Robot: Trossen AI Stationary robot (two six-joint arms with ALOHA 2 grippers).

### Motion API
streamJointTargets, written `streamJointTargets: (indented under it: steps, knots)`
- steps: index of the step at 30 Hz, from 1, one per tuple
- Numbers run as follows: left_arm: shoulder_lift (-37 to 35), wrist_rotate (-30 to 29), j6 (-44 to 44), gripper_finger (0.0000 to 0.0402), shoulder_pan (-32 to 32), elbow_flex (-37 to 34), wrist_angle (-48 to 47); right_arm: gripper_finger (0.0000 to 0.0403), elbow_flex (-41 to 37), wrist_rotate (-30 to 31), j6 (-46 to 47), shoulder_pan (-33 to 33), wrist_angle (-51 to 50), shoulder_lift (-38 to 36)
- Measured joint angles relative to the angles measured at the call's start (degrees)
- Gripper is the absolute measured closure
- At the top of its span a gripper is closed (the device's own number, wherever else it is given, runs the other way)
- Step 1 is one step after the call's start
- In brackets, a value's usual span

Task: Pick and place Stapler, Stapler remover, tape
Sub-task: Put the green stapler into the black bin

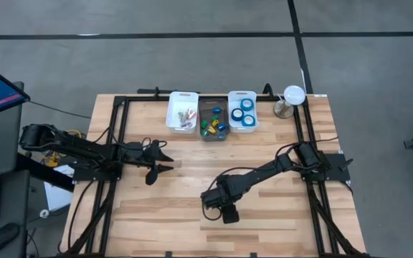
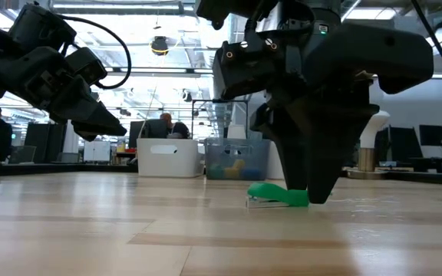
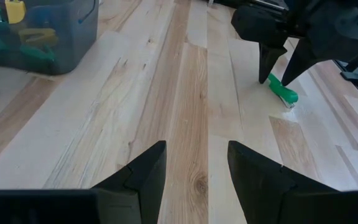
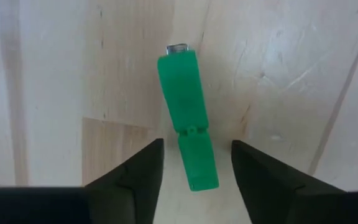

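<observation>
We see right gripper [image 4: 194, 168] low centre of the high view, fingers spread astride green stapler [image 4: 187, 118] flat on table [image 1: 278, 215], not gripping; left gripper [image 3: 196, 171] released, centre-left, hovering

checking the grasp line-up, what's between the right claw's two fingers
The green stapler lies on the bare wood between the open right claw's fingers, one end in the gap. The right wrist view shows it; neither finger visibly touches it.
</observation>
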Motion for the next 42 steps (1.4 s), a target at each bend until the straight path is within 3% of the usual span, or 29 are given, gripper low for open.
streamJointTargets:
  steps: [10, 31, 42]
  knots:
    - [0.00, 0.00, -0.02, 0.0239, 0.00, 0.00, 0.00, 0.0279, 0.01, 0.00, -1.44, -0.01, 2.73, 0.00]
    - [0.00, 0.00, -0.02, 0.0239, 0.00, 0.00, -0.02, 0.0288, -4.04, -3.98, -1.80, -0.93, 8.02, -0.50]
    - [0.00, 0.02, -0.02, 0.0239, 0.00, 0.00, 0.00, 0.0355, -3.93, -4.20, -1.91, -1.59, 7.48, -0.28]
